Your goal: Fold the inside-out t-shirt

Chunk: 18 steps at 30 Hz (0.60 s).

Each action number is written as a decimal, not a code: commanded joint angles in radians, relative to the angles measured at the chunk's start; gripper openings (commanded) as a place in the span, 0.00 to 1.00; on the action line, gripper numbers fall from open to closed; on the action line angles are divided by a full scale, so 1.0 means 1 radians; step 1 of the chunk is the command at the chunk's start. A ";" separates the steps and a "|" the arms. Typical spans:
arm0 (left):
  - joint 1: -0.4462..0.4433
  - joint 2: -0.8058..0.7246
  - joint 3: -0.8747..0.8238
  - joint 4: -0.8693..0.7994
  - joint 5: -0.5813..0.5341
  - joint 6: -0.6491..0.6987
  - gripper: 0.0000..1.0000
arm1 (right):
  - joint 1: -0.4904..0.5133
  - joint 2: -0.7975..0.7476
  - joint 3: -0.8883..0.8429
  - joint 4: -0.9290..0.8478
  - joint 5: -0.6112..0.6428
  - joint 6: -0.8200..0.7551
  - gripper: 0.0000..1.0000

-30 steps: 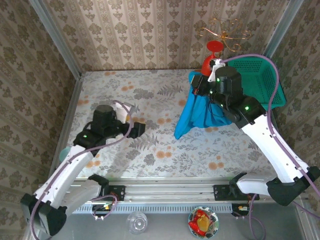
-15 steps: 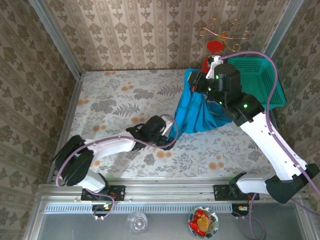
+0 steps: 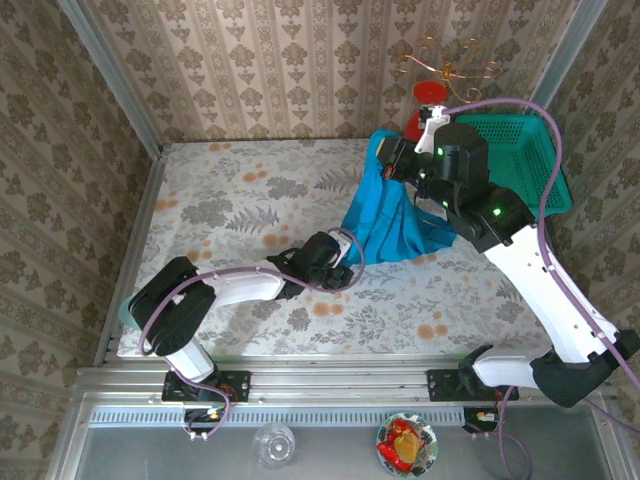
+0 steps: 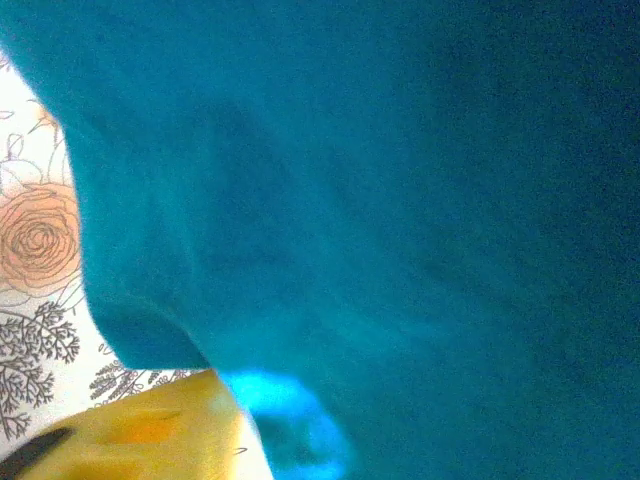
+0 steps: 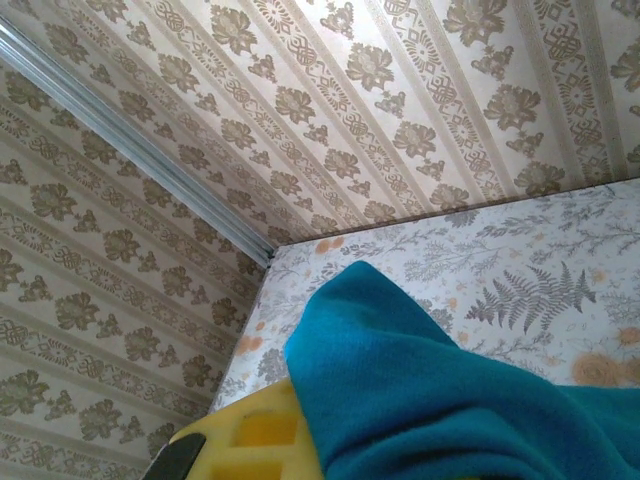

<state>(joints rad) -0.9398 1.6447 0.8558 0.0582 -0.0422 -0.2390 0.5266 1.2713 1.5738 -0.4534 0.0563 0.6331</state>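
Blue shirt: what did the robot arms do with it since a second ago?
The left gripper swept from the left side of the table across to the hanging lower edge of the t-shirt. The right gripper kept the t-shirt pinched and held up. The green basket stayed put.

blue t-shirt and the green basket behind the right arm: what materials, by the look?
The blue t-shirt: soft knit fabric, possibly cotton jersey. It is matte, hangs in limp folds, and the right wrist view shows a slightly fuzzy surface.
The green basket: rigid moulded plastic, it seems. It has a regular mesh of holes and a straight rim that keeps its shape. Its gloss is hard to judge from here.
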 commanded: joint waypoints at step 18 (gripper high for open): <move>0.764 -0.417 0.278 -0.288 0.551 -0.028 0.00 | -0.231 0.198 -0.017 0.244 -0.072 -0.040 0.00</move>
<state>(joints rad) -0.2581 1.1942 1.0206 -0.1562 0.2974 -0.2481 0.3321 1.4075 1.5158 -0.3542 0.0608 0.5808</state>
